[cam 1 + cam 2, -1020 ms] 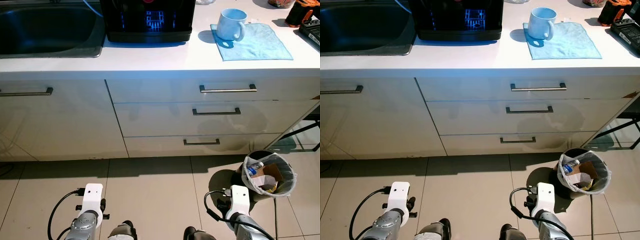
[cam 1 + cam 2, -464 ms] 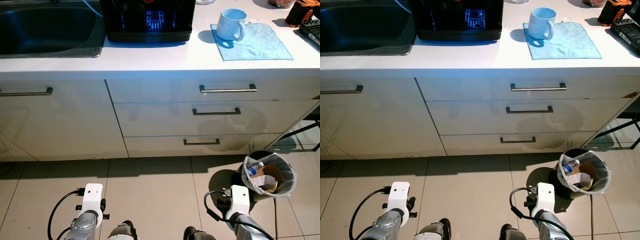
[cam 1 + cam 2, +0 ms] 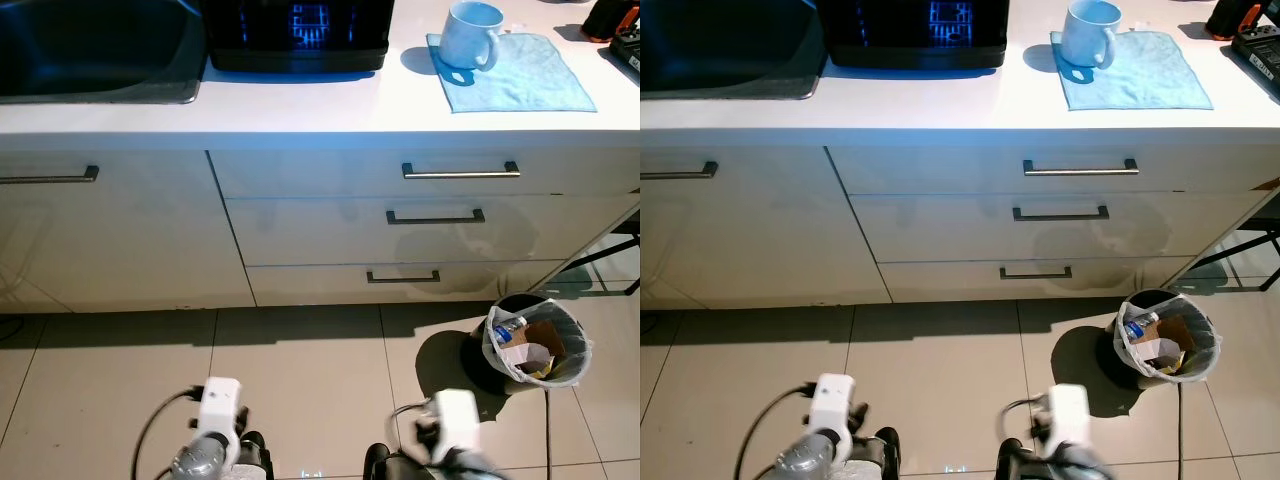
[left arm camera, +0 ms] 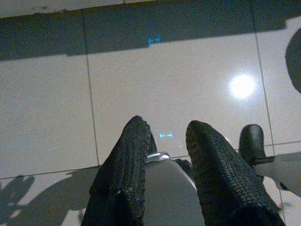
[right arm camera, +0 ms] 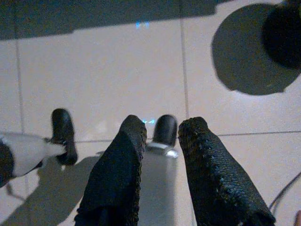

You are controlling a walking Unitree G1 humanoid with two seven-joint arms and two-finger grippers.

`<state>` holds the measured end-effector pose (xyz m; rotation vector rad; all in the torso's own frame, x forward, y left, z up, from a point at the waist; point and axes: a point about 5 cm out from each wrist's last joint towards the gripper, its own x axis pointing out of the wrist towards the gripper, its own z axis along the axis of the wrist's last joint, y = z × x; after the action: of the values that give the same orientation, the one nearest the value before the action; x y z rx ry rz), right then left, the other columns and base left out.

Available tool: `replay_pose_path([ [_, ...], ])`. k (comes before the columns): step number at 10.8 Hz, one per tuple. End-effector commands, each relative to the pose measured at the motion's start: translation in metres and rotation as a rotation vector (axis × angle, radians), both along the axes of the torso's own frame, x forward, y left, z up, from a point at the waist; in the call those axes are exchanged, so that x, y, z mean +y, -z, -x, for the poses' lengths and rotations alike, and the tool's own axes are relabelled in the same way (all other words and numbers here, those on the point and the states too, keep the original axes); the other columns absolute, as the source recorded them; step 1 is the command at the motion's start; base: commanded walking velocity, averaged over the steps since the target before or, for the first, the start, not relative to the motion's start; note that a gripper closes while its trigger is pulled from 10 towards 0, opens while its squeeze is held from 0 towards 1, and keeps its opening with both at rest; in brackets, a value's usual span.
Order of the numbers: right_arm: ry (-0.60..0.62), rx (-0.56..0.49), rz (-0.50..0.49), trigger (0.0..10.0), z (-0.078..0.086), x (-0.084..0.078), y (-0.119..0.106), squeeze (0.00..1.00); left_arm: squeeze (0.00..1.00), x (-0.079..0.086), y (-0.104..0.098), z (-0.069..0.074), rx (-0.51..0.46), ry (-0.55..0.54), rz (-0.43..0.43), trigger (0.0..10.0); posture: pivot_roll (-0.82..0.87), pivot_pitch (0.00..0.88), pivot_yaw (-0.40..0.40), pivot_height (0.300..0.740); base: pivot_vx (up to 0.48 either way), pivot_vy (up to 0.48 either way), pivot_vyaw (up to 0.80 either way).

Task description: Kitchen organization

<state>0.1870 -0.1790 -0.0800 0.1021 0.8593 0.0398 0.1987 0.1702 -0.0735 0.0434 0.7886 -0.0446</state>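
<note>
The left gripper (image 4: 164,141) hangs low over the tiled floor (image 3: 300,370), its two black fingers (image 4: 127,165) parted a little and holding nothing. The right gripper (image 5: 160,141) hangs the same way, fingers slightly apart and empty, pointing down at the tiles.

Taking the white counter (image 3: 300,110) as the landmark: a light blue mug (image 3: 470,32) stands on a blue cloth (image 3: 530,85) on the counter's right part. A black appliance (image 3: 297,35) with a blue glow sits at its middle, and the dark sink (image 3: 90,50) is sunk into its left part. Below the counter, under the mug, are three drawers, each with a metal handle (image 3: 460,170); all look closed. A bin (image 3: 535,340) lined with a plastic bag and holding rubbish stands on the floor below the counter's right end, just off the lowest drawer.

The organizing appears not to have begun; both arms are down and well apart from everything on the counter.

Risks, as I judge them: the bin stands near the robot's right side, so a step or an arm swing that way could tip it. The mug rests on loose cloth, so a reach that drags the cloth could topple the mug or pull it off the edge.
</note>
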Motion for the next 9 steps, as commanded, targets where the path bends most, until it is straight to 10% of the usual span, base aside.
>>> replay_pose_path([
  [1,-0.007,0.027,0.001,10.0,0.004,0.002,0.003,0.0,0.0,-0.003,0.005,0.008,0.034,0.004,-0.01,10.0,0.14,0.2,-0.015,0.74,0.0,0.0,0.0],
  [9,-0.067,0.013,0.027,10.0,-0.009,0.003,-0.003,0.0,0.0,-0.004,0.003,0.005,0.011,-0.038,-0.019,10.0,0.13,0.186,-0.044,0.74,0.0,0.0,0.0],
])
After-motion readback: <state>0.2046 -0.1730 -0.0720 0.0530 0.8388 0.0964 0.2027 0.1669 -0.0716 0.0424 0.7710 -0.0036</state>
